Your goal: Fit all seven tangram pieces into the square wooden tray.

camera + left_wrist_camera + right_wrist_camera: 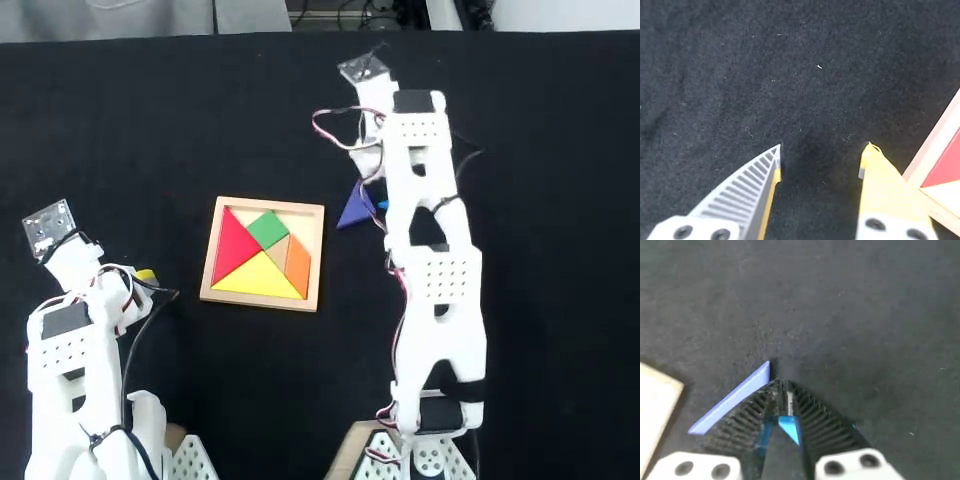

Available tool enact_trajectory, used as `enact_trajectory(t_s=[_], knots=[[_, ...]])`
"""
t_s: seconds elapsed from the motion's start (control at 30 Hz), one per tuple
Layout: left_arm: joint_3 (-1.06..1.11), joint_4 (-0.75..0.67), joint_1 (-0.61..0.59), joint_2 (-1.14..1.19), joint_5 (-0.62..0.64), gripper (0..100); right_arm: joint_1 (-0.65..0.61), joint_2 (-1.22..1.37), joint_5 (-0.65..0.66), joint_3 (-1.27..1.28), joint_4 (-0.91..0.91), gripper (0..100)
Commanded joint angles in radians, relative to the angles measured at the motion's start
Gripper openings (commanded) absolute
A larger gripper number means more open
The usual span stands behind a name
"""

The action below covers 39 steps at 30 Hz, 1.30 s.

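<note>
The right gripper (779,386) has its fingers pressed together beside the blue triangle (732,399), with nothing between them, down at the black cloth (520,150), just beside the wooden tray (318,262). If pinched by only a thin edge, the triangle could twist or slip free when carried, or catch on the tray's rim. Red, green, yellow and orange pieces (258,277) already lie inside and might be knocked askew. The left gripper (820,152) stands partly open, holding nothing, near the tray's other side.
</note>
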Motion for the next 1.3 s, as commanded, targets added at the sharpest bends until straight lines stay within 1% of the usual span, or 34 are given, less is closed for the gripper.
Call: enact_trajectory(t_s=[0.0, 0.13, 0.2, 0.43, 0.57, 0.63, 0.67, 0.77, 0.8, 0.87, 1.1, 1.27], knots=[[-0.007, -0.012, -0.004, -0.018, 0.003, 26, 0.006, 0.024, -0.012, -0.077, -0.018, 1.1], [-0.007, -0.012, -0.004, -0.018, 0.003, 26, -0.025, 0.114, -0.006, -0.113, -0.015, 1.1], [-0.007, -0.012, -0.004, -0.018, 0.003, 26, -0.051, 0.147, 0.005, -0.145, 0.014, 1.1], [-0.007, -0.012, -0.004, -0.018, 0.003, 26, -0.173, 0.197, 0.129, -0.338, 0.176, 1.1], [-0.007, -0.012, -0.004, -0.018, 0.003, 26, -0.206, 0.208, 0.183, -0.447, 0.278, 1.1], [-0.007, -0.012, -0.004, -0.018, 0.003, 26, -0.193, 0.202, 0.172, -0.499, 0.292, 1.1], [-0.007, -0.012, -0.004, -0.018, 0.003, 26, -0.173, 0.191, 0.144, -0.526, 0.293, 1.1], [-0.007, -0.012, -0.004, -0.018, 0.003, 26, -0.123, 0.113, 0.014, -0.541, 0.295, 1.1], [-0.007, -0.012, -0.004, -0.018, 0.003, 26, -0.115, 0.077, -0.009, -0.515, 0.295, 1.1], [-0.007, -0.012, -0.004, -0.018, 0.003, 26, -0.117, -0.015, -0.011, -0.409, 0.296, 1.1], [-0.007, -0.011, -0.004, -0.018, 0.003, 26, -0.173, -0.447, -0.015, 0.137, 0.279, 1.1], [-0.007, -0.011, -0.004, -0.018, 0.003, 26, -0.172, -0.674, -0.114, 0.492, 0.224, 1.1]])
